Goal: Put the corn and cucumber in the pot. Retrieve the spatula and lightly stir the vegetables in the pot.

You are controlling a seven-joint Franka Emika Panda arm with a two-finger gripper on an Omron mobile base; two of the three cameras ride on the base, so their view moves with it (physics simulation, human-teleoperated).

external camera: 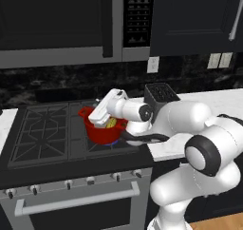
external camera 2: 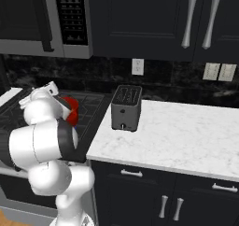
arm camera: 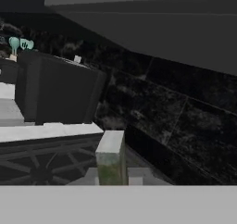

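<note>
The red pot (external camera: 100,133) stands on the stove's right front burner, and its rim also peeks out behind my arm (external camera 2: 71,109). The pale-yellow corn (external camera: 112,123) lies inside it. My gripper (external camera: 98,119) hangs tilted just over the pot's opening. In the hand view a light green piece, the cucumber (arm camera: 111,156), stands up between the fingers of my gripper (arm camera: 111,177), which is shut on it. A thin dark strip (external camera: 144,138) lies just right of the pot at the counter's edge; I cannot tell whether it is the spatula.
A black toaster (external camera: 161,95) (external camera 2: 126,107) sits on the white marble counter (external camera 2: 186,131) right of the stove. The black grates (external camera: 45,127) spread to the pot's left. A microwave (external camera: 57,24) and dark cabinets hang overhead.
</note>
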